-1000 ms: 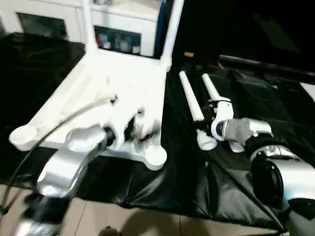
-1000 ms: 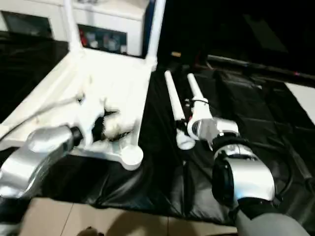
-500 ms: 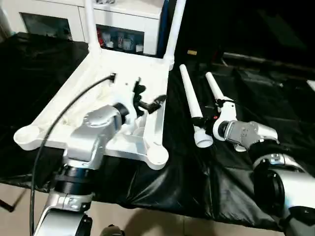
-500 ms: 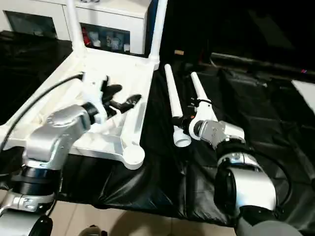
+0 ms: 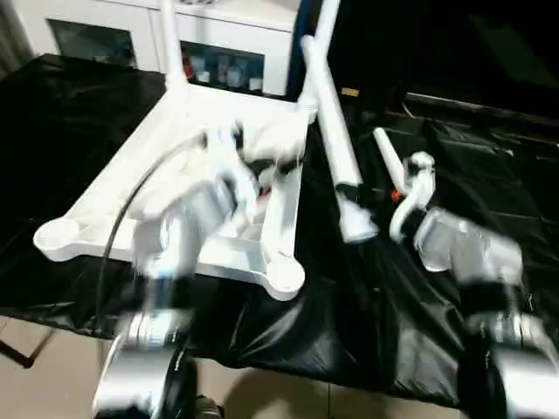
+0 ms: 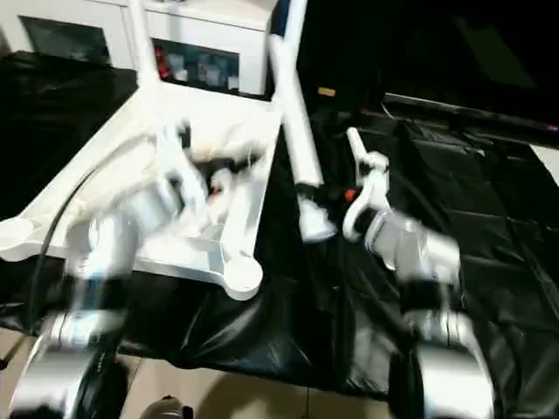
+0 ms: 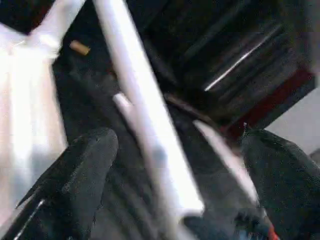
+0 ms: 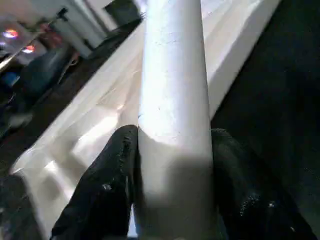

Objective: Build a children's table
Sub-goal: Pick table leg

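the left gripper (image 7: 170,190) stands with its two black fingers (image 7: 75,180) wide apart, nothing between them but air; through the gap its wrist view looks at a white leg slanting past. it hovers over the ribbed underside of the upturned table top (image 5: 131,188), which lies on the black cloth (image 5: 288,323) with two legs already standing in its far corner sockets (image 5: 170,52). half a second ago this arm sat lower over the near rib; now it has swung up and inward, toward the middle.

further right, the leg (image 5: 330,131) that lay flat on the cloth a moment ago is lifted and tilted, its thick end low near the top's right edge and its thin end raised toward the far corner. the right gripper (image 8: 172,165) is clamped on it, one finger pressed to each side of the tube. the last leg (image 5: 389,161) lies on the cloth beside the right forearm. i judge a third leg is on its way to a near socket (image 5: 284,278), with the left gripper coming to steady it.
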Available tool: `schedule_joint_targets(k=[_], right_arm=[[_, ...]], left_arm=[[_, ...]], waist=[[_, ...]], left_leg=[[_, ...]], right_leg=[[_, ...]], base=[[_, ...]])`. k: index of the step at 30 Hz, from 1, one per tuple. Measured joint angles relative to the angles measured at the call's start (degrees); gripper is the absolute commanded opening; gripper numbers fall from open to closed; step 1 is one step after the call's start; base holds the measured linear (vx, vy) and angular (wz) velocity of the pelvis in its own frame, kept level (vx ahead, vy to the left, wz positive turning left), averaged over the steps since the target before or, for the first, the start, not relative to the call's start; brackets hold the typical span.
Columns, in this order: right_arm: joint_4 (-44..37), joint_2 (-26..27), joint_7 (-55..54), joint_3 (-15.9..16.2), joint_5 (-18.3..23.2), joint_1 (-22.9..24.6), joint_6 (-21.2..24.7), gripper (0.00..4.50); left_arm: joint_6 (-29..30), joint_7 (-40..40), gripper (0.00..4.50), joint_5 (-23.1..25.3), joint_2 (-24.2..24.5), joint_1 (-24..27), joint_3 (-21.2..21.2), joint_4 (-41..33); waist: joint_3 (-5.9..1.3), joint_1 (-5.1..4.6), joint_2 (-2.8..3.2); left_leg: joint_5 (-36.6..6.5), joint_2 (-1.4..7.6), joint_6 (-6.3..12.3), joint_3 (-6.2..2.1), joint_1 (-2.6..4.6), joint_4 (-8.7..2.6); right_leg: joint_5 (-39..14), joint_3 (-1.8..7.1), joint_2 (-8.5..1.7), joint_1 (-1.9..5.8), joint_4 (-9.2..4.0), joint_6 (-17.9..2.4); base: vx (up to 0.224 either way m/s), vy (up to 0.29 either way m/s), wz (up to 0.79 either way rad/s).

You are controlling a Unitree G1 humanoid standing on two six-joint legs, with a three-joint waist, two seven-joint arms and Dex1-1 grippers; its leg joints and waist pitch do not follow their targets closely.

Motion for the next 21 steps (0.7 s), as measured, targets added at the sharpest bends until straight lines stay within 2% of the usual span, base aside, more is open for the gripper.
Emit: schedule_joint_targets(k=[4,10,13,15,20,21], right_arm=[[-9.39,0.46,2.45,0.35,4.2,4.65,2.57,1.87],[-19.16,1.29,3.61,0.92,9.0,8.29,5.64,1.87],[-21.05,1.47,3.65,1.28,9.77,8.66,6.71,1.87],[-21.28,1.44,3.48,1.7,9.76,8.66,6.8,1.87],[-21.27,1.42,2.22,3.98,8.84,8.5,6.59,1.87],[-21.33,1.49,1.87,4.31,8.8,8.41,6.45,1.87]], left_arm=[[1.18,-0.1,4.5,-4.25,-2.76,-3.0,3.65,5.64],[4.52,-0.07,4.5,-4.88,-4.42,-5.51,2.32,6.66],[4.32,0.37,4.5,-4.64,-5.13,-5.51,1.29,7.13],[4.17,0.47,4.22,-4.69,-5.56,-5.5,1.3,6.92],[3.03,3.32,4.02,-4.52,-5.66,-5.47,1.52,4.78],[2.89,3.8,3.86,-4.41,-5.65,-5.47,1.62,4.64]], waist=[[0.06,0.12,0.21],[0.05,0.09,0.19],[0.09,0.09,0.04],[0.11,0.16,-0.06],[0.11,0.23,-0.27],[0.11,0.25,-0.28]], left_leg=[[0.03,0.0,0.05,-0.01,-0.02,-0.19],[0.17,-0.03,0.12,0.02,0.03,-0.66],[0.44,-0.03,0.28,0.05,0.03,-0.94],[0.44,-0.03,0.29,0.05,0.02,-0.96],[0.46,-0.04,0.3,0.06,0.0,-0.96],[0.46,-0.04,0.3,0.06,0.0,-0.97]], right_leg=[[0.04,-0.01,0.0,0.0,-0.15,0.02],[0.05,-0.05,0.01,0.02,-0.52,0.01],[0.07,-0.11,0.01,0.01,-0.65,0.02],[0.07,-0.15,0.01,0.01,-0.68,0.02],[0.07,-0.15,-0.01,0.01,-0.7,0.02],[0.07,-0.15,-0.01,0.01,-0.7,0.02]], base=[[0.0,0.0,0.0],[0.0,0.0,0.0],[0.0,0.0,0.0],[0.0,0.0,0.0],[0.0,0.0,0.0],[0.0,0.0,0.0]])
